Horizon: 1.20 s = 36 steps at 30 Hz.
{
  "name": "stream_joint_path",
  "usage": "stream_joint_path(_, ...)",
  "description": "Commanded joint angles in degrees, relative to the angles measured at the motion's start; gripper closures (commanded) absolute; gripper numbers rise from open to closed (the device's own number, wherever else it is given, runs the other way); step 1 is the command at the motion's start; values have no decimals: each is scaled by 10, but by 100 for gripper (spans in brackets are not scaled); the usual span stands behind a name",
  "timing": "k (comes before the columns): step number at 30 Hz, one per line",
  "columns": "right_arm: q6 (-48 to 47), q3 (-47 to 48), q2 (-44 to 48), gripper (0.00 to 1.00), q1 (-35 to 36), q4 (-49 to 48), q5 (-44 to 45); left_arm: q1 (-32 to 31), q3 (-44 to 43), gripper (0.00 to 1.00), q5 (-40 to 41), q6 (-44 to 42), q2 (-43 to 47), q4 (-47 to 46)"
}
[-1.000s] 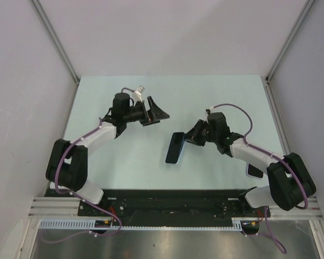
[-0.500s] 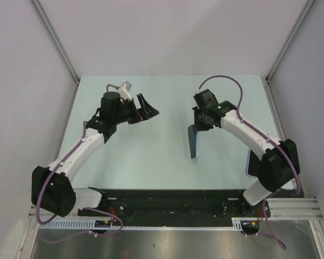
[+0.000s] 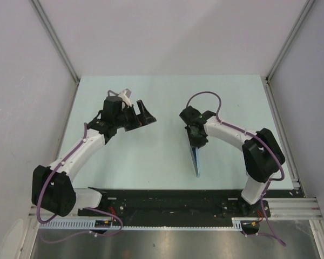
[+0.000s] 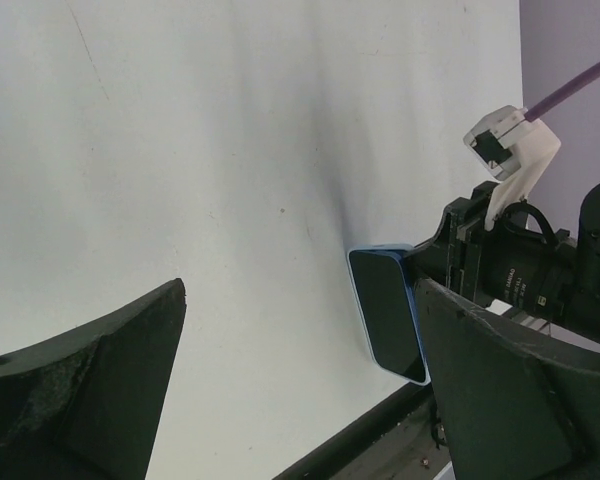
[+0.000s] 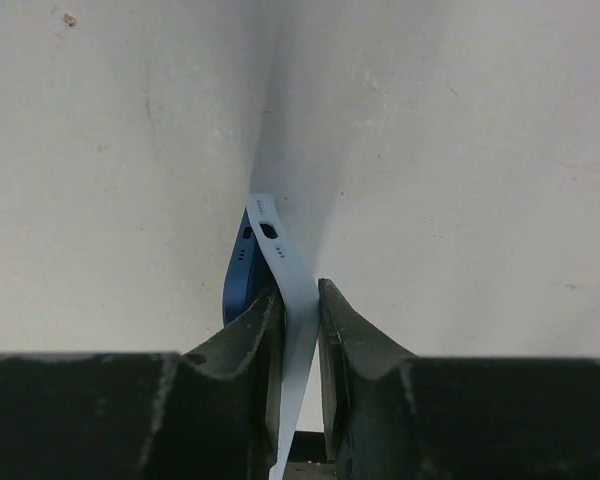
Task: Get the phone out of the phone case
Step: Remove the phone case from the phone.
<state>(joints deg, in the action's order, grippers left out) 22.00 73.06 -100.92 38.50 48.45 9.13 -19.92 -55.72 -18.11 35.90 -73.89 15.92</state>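
Note:
The phone in its light blue case [image 3: 195, 159] stands on its long edge on the table, right of centre. My right gripper [image 3: 194, 136] is shut on its far end. In the right wrist view the right gripper [image 5: 298, 300] pinches the light blue case [image 5: 285, 262], and the dark blue phone [image 5: 237, 280] bulges out of it on the left. My left gripper [image 3: 143, 114] is open and empty, to the left of the phone. In the left wrist view its jaws stand wide apart [image 4: 300, 390] and the phone's dark screen [image 4: 388, 315] faces it.
The pale green table [image 3: 151, 156] is bounded by grey walls on three sides. A black rail [image 3: 167, 197] with the arm bases runs along the near edge. The right arm's purple cable [image 3: 202, 97] loops above its wrist.
My right arm has swung the phone from lying tilted near the centre to standing on edge, further right and nearer. My left gripper has drawn back slightly to the left, still open.

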Motion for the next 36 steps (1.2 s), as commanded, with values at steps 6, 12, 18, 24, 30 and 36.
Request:
stream_joint_path(6, 32, -113, 17, 78, 27, -7, -7, -1, 1, 0, -10, 2, -15, -13)
stream_joint_path(12, 55, -171, -1, 77, 32, -38, -25, -1, 0, 0, -14, 3, -18, -15)
stream_joint_path(18, 55, -187, -29, 76, 26, -46, -14, -3, 9, 0, -29, 14, -22, -22)
stream_joint_path(24, 52, -188, -37, 75, 20, -20, 28, -41, 18, 0, -17, 36, -39, -20)
stream_joint_path(30, 52, -189, -32, 73, 18, -24, 22, -157, 10, 5, 14, 144, -117, -33)
stream_joint_path(36, 46, -192, -27, 73, 15, -34, 0, -213, 29, 33, 15, 233, -217, -82)
